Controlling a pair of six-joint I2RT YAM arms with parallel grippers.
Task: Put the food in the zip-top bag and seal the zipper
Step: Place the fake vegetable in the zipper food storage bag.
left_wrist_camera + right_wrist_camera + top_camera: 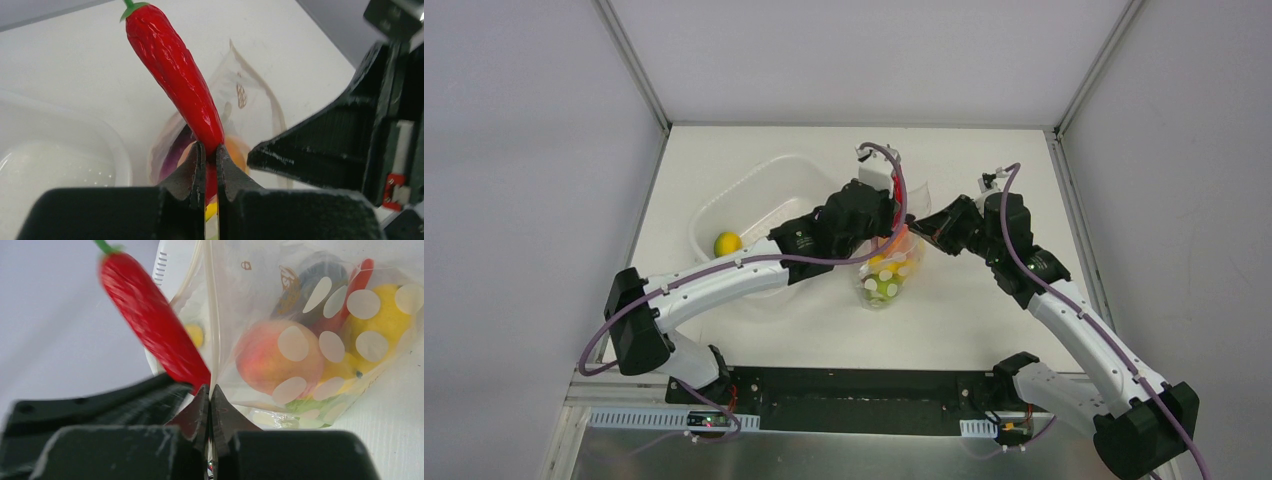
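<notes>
Left gripper clamped tight on lower tip of red chili pepper. Pepper sticks up past jaws, green stem at far end. Right gripper closed, pinching edge of zip-top bag. Bag mid-table between both grippers; cannot tell if its bottom rests. Inside bag: peach, yellow fruit, dark purple piece. Pepper outside bag, just beside its mouth. Lemon alone in translucent tub, left of bag.
</notes>
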